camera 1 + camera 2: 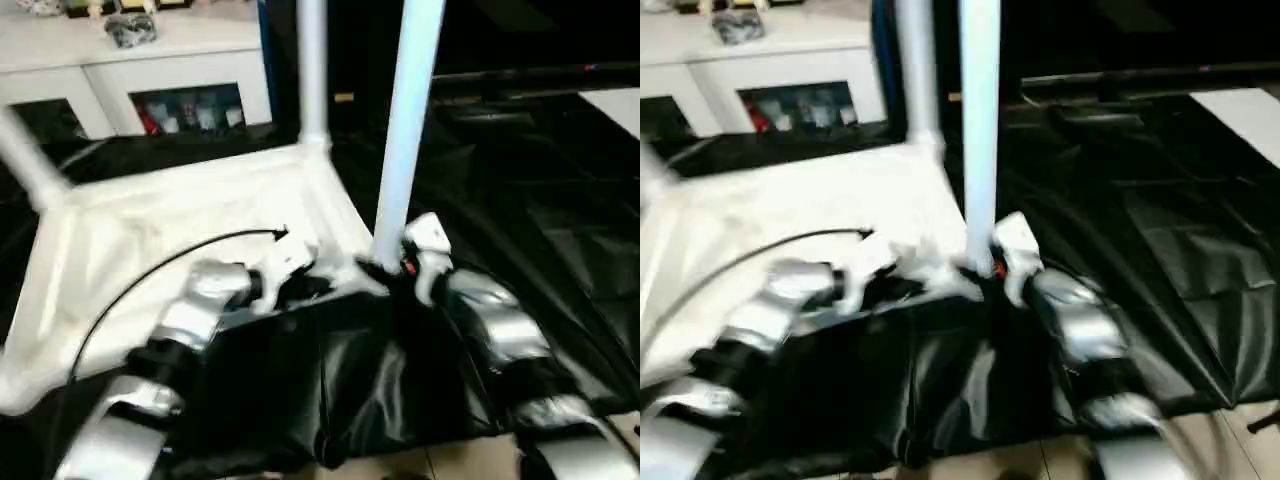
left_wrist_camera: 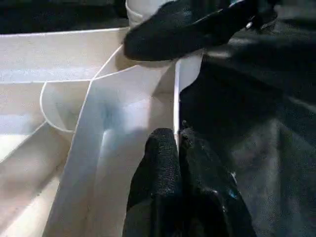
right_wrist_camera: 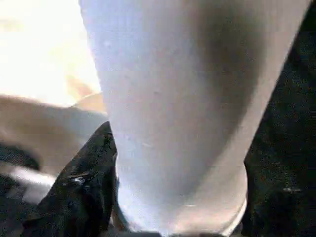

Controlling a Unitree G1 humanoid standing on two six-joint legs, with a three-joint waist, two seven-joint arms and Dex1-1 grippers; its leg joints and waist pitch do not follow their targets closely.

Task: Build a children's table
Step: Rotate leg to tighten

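The white tabletop [image 1: 180, 220] lies upside down on a black sheet, ribbed underside up. Three white legs stand in its corner sockets: far left [image 1: 25, 160], far right [image 1: 312, 70] and near right [image 1: 405, 130]. My right gripper [image 1: 385, 270] is around the base of the near-right leg [image 3: 168, 108], one black finger [image 3: 86, 187] pressed against the tube. My left gripper [image 2: 175, 136] is shut on the thin near rim [image 2: 176, 98] of the tabletop, just left of that corner, and appears there in the head view too [image 1: 300, 285].
A white cabinet [image 1: 150, 60] with glass doors and small items stands behind the tabletop. The black sheet [image 1: 520, 200] spreads wide to the right. Light floor [image 1: 450, 465] lies at the near edge. A black cable [image 1: 150, 265] arcs over my left forearm.
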